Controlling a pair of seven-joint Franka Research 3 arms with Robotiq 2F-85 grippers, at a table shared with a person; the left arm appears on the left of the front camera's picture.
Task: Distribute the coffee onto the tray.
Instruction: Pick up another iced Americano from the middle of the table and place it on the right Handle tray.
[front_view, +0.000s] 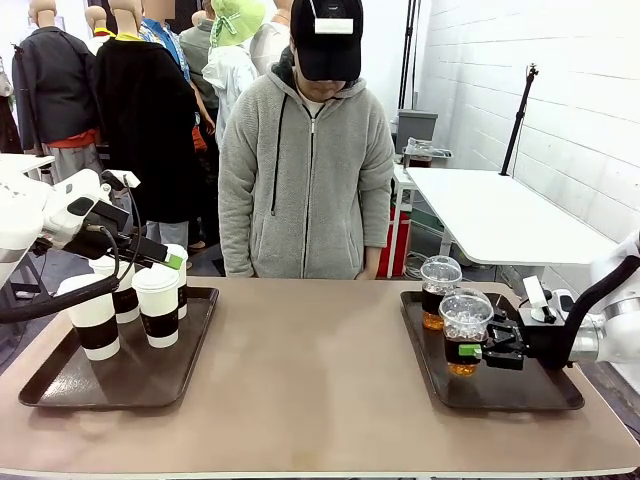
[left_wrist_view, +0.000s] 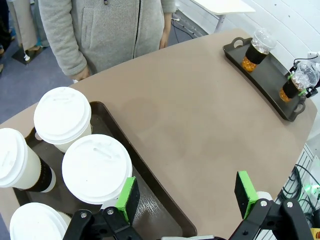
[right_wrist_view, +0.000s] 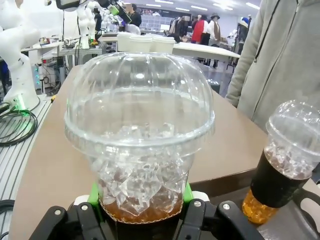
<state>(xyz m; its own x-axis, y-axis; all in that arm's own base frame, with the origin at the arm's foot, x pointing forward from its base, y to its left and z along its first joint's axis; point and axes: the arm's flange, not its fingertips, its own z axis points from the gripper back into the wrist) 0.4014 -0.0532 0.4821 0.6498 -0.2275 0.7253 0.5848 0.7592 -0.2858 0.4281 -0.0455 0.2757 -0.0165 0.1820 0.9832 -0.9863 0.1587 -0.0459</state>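
Several white-lidded paper coffee cups (front_view: 158, 305) with dark sleeves stand on the left tray (front_view: 120, 400). My left gripper (front_view: 165, 258) hovers just above them, open. In the left wrist view its fingers (left_wrist_view: 186, 197) are spread wide over the tray's (left_wrist_view: 150, 200) right rim, beside the nearest cup (left_wrist_view: 97, 167). Two clear dome-lidded iced coffees are on the right tray (front_view: 520, 400). My right gripper (front_view: 468, 352) is shut on the nearer one (front_view: 465, 320). The right wrist view shows the held cup (right_wrist_view: 140, 125) close up between the green pads (right_wrist_view: 141, 200). The other iced coffee (front_view: 440, 290) (right_wrist_view: 290, 160) stands behind it.
A person in a grey hoodie (front_view: 305, 150) stands at the table's far edge, hands down by the edge. The brown tabletop (front_view: 310, 360) between the two trays is bare. A white table (front_view: 500, 215) stands behind at the right.
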